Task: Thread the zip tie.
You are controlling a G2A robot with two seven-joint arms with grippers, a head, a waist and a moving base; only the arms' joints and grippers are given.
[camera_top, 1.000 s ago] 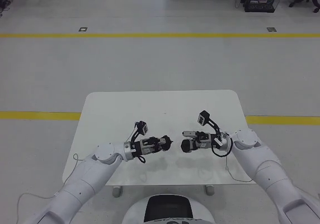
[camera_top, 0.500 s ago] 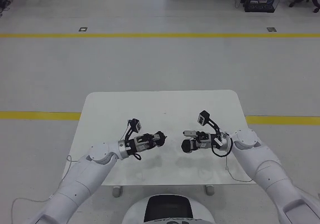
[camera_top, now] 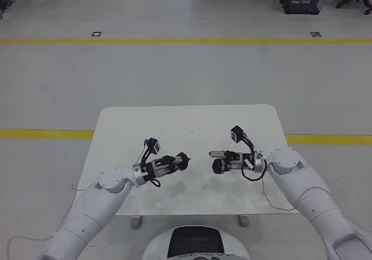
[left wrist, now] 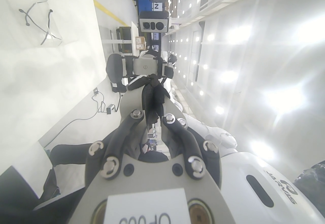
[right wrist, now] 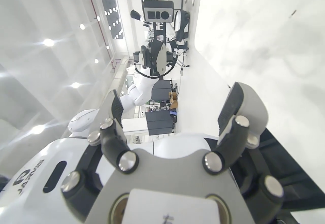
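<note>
Sitting pinched between the pressed-together fingers of the left gripper (left wrist: 152, 89), at the centre of the left wrist view: a black zip tie (left wrist: 155, 100), running lengthwise outward. Lying crossed inside a clear bag (left wrist: 15, 1), upper left: thin black spare ties (left wrist: 47, 28).

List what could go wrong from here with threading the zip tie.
1. The left gripper is shut on the zip tie, which lies mostly hidden between its fingers. Little free length shows, so the end may be hard to catch.
2. The right gripper is open and empty, facing the left one across a gap above the table. A slightly misaligned approach could knock the tie loose and drop it.
</note>
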